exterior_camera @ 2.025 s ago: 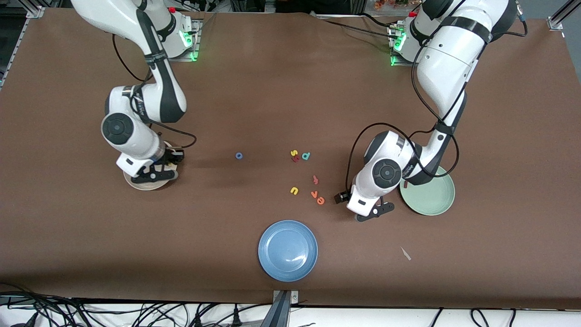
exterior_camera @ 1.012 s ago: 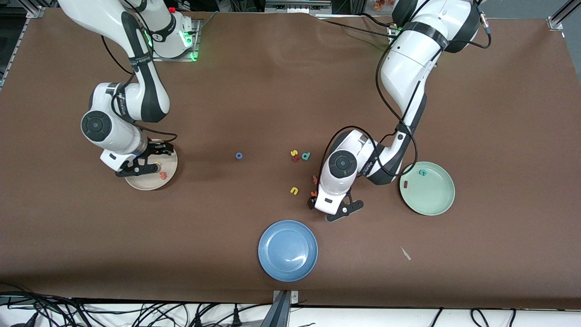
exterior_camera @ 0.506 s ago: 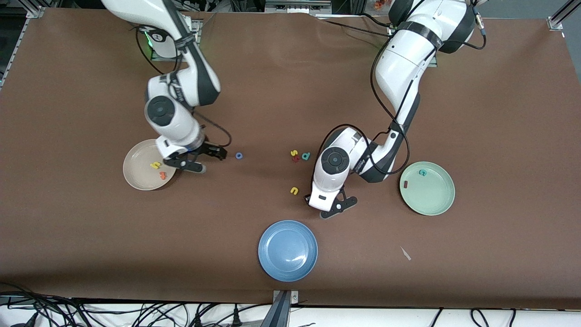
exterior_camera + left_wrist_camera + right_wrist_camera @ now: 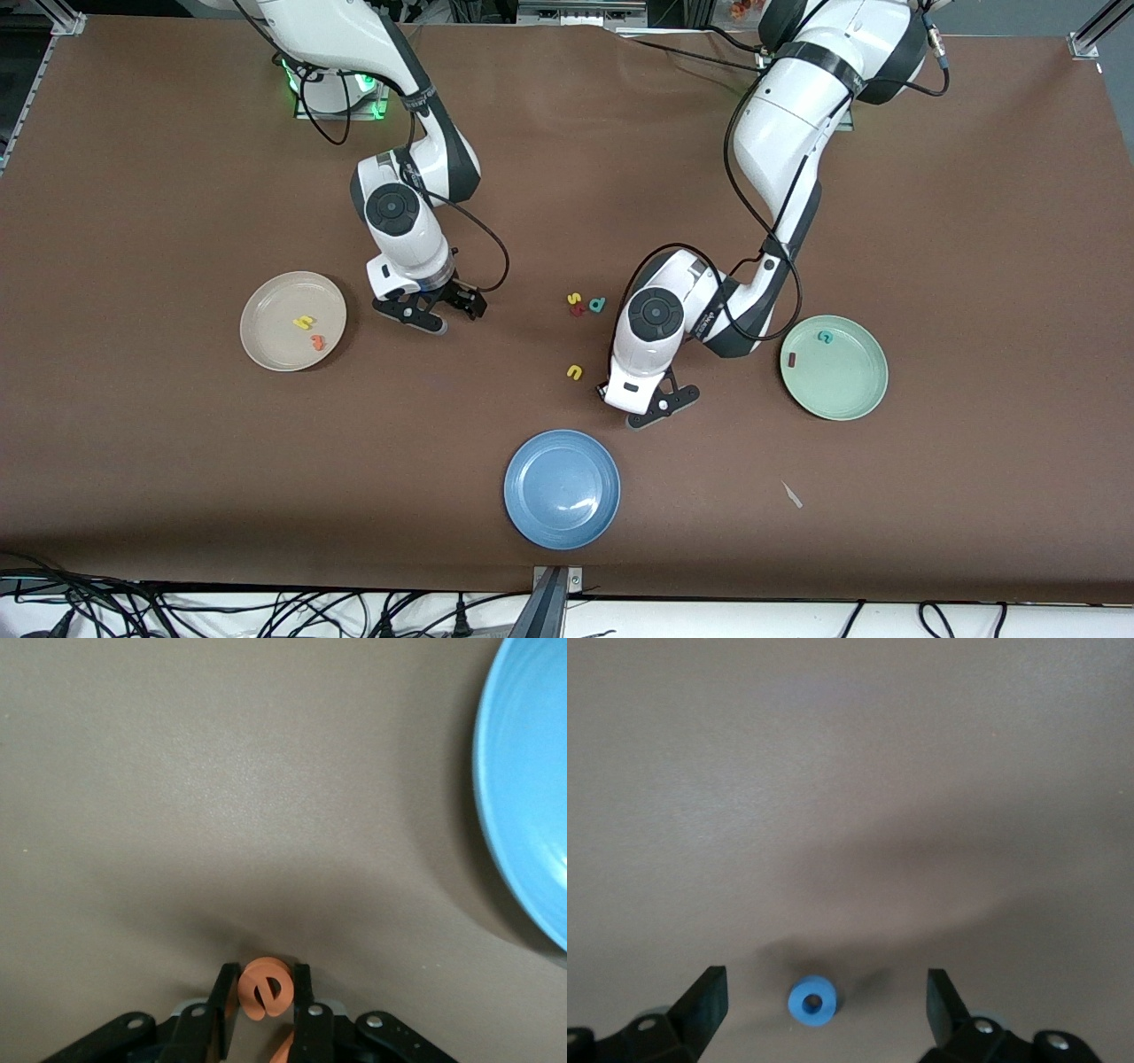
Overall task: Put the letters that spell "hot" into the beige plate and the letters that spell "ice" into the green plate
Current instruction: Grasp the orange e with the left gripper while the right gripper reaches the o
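Note:
In the left wrist view my left gripper (image 4: pixel 266 979) is shut on the orange "e" (image 4: pixel 266 988), low on the table between the yellow "u" and the green plate (image 4: pixel 833 366). That plate holds the teal "c" (image 4: pixel 825 337) and the dark red "i" (image 4: pixel 791 360). The beige plate (image 4: pixel 266 306) holds the yellow "h" (image 4: pixel 304 322) and the orange "t" (image 4: pixel 317 342). My right gripper (image 4: pixel 827 988) hangs open over the blue "o" (image 4: pixel 812 1001), which lies between its fingers untouched. In the front view both hands (image 4: pixel 660 406) (image 4: pixel 434 310) hide their letters.
A blue plate (image 4: pixel 562 488) sits nearest the front camera, close to my left hand (image 4: pixel 532 797). Loose yellow "s" (image 4: pixel 574 299), teal "d" (image 4: pixel 597 305) and yellow "u" (image 4: pixel 575 372) lie mid-table. A small white scrap (image 4: pixel 791 494) lies toward the left arm's end.
My right arm swung from the beige plate to over the blue "o", now wide open. My left gripper came from the green plate to the orange letters and closed on the "e".

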`<state>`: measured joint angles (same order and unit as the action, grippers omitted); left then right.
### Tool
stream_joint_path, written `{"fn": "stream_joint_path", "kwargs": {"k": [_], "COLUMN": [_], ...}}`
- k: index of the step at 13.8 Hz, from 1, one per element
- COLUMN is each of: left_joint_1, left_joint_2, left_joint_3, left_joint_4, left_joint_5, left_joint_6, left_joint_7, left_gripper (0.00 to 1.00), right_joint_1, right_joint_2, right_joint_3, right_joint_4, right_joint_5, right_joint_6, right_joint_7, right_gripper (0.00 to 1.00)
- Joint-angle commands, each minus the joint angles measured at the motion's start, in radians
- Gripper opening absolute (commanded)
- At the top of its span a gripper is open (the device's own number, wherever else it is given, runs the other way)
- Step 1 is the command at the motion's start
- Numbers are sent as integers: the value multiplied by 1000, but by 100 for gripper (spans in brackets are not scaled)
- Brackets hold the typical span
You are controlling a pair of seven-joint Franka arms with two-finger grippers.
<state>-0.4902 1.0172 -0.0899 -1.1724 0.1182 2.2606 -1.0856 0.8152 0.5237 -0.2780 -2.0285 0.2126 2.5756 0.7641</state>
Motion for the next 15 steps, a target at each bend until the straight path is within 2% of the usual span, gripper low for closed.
{"fn": "stream_joint_path", "kwargs": {"k": [1, 4, 7, 9, 12, 15], "left_joint_1": [5, 51, 90, 134, 201, 268], "left_joint_2": [5, -31, -93, -120, -230, -353], "left_joint_3": [9, 6, 2, 1, 2, 1], "left_joint_4": [20, 20, 8, -1, -139, -326], "left_joint_5": [1, 5, 3, 1, 6, 6], "left_joint_6": [-7, -51, -201, -283, -318, -314], "left_joint_7": [0, 90, 241, 431, 634, 849], "left_gripper": [0, 0, 0, 1, 4, 3], "right_joint_1": [12, 16, 18, 18, 18, 24], "right_joint_2": [27, 41, 50, 55, 58, 59], "right_joint_3": [0, 11, 20, 22, 22, 23], "right_joint_4": [33, 33, 31, 30, 28, 24], "right_joint_5": [18, 18, 19, 18, 18, 18], "right_joint_6": [2, 11, 20, 32, 32, 43], "right_joint_7": [23, 56, 69, 69, 58, 60], "right_gripper": [99, 95, 90, 87, 68, 57]}}
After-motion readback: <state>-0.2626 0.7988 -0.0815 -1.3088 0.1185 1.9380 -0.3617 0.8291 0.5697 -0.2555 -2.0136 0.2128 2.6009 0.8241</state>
